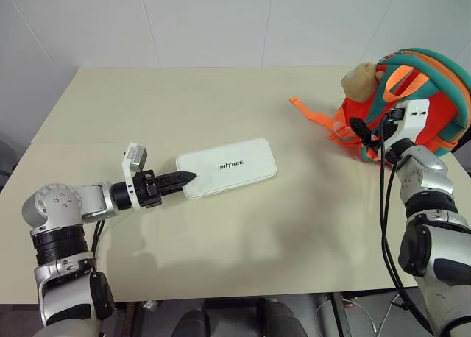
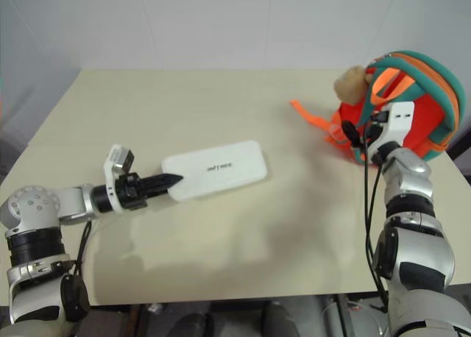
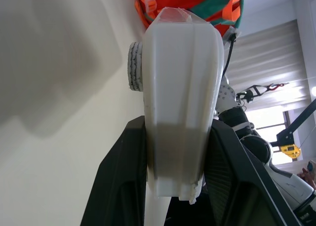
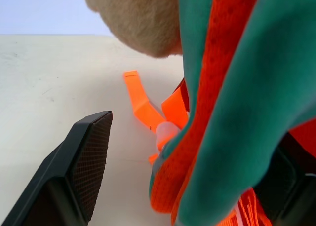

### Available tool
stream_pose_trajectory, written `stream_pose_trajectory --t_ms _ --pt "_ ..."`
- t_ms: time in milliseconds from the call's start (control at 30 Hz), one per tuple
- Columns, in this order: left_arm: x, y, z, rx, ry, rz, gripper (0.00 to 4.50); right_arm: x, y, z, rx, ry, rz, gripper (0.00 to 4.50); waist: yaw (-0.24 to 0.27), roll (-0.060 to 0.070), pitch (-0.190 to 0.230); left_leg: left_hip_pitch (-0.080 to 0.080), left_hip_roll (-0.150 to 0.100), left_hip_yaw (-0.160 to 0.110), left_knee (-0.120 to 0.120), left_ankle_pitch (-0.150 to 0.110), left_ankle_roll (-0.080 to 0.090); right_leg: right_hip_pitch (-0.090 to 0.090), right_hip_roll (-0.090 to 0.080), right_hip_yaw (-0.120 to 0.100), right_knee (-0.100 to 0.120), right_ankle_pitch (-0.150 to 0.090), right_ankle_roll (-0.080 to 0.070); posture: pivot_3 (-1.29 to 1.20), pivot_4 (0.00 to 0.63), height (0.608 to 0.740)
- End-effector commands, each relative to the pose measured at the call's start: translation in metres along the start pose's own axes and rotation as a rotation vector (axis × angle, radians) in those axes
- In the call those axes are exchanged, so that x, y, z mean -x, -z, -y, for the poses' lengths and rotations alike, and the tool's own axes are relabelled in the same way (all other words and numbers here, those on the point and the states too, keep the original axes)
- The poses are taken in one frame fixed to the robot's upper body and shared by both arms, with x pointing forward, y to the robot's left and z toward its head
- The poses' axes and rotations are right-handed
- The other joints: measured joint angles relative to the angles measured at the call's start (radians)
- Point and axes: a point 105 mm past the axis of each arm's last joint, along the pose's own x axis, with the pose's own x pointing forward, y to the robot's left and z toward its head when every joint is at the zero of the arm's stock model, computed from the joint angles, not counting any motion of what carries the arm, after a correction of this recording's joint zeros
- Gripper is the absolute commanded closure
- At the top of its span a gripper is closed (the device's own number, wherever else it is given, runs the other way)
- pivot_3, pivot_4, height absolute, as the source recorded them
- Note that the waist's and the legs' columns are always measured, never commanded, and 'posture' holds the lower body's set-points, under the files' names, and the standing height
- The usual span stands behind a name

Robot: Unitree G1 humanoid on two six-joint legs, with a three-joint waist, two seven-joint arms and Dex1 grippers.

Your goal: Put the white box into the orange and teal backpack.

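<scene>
The left claw (image 1: 184, 178) reached out level, clamped on the near end of the flat white rounded-corner box (image 1: 229, 166) held above the beige table (image 1: 221, 101). Farther off, the right claw (image 4: 197, 186) stood spread around a teal strap of the orange and teal fabric backpack (image 1: 434, 94); beyond it sat a tan plush toy (image 1: 360, 81).
</scene>
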Motion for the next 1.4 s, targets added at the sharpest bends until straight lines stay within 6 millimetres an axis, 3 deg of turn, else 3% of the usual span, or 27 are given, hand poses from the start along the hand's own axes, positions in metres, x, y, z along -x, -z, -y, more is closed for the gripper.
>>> stream_pose_trajectory --t_ms 33,67,167,467,533,767,1000,1400 --pt "0.003 -0.002 0.012 -0.041 0.046 0.021 3.28 -0.002 -0.016 0.002 0.027 0.017 0.057 0.00 0.000 0.000 0.000 0.000 0.000 0.000 0.000 0.000 0.000 0.000 0.000 0.000 0.000 0.000 0.000 0.00 0.150 0.740" --pt "0.003 -0.002 0.012 -0.041 0.046 0.021 3.28 -0.002 -0.016 0.002 0.033 0.021 0.061 0.00 0.000 0.000 0.000 -0.001 0.000 0.000 0.000 0.000 0.000 0.000 0.000 0.000 0.000 0.000 0.000 0.00 0.150 0.740" --pt "0.003 -0.002 0.012 -0.041 0.044 0.024 3.28 -0.003 -0.012 0.002 0.022 0.032 0.052 0.62 0.000 0.000 0.000 -0.002 0.000 0.000 0.001 0.000 0.000 -0.001 0.000 0.000 0.000 0.000 0.001 0.00 0.150 0.740" --pt "-0.001 0.000 0.013 -0.042 0.053 0.021 3.28 -0.006 -0.007 -0.002 0.029 0.051 0.055 3.54 -0.005 0.000 0.000 -0.002 0.000 0.000 0.001 0.000 -0.001 -0.001 0.000 0.000 0.000 0.001 0.001 0.00 0.150 0.740" --pt "-0.003 -0.001 0.013 -0.042 0.056 0.021 3.28 -0.008 -0.006 -0.005 0.026 0.052 0.053 3.87 -0.009 0.000 0.000 -0.002 0.000 0.000 0.001 0.000 -0.001 -0.001 0.000 0.000 0.000 0.001 0.001 0.00 0.150 0.740" --pt "-0.006 -0.002 0.014 -0.044 0.062 0.025 3.28 -0.015 -0.015 -0.017 -0.006 -0.004 0.079 3.87 -0.021 0.000 0.000 -0.002 0.000 0.000 0.001 0.000 -0.001 -0.001 0.000 0.000 -0.001 0.001 0.002 0.00 0.150 0.740" --pt "-0.001 -0.005 0.011 -0.041 0.047 0.036 3.28 -0.018 -0.029 -0.043 -0.027 -0.193 0.108 3.87 -0.022 0.000 0.000 -0.003 0.000 0.000 0.001 0.000 -0.001 -0.002 0.000 0.000 0.000 0.001 0.002 0.00 0.150 0.740" --pt "0.000 -0.013 0.009 -0.052 0.034 0.053 3.28 0.009 -0.029 -0.079 0.016 -0.447 0.101 3.87 -0.018 0.000 0.000 -0.003 0.000 -0.001 0.001 0.000 -0.001 -0.003 0.000 0.000 0.001 0.001 0.002 0.00 0.150 0.740"
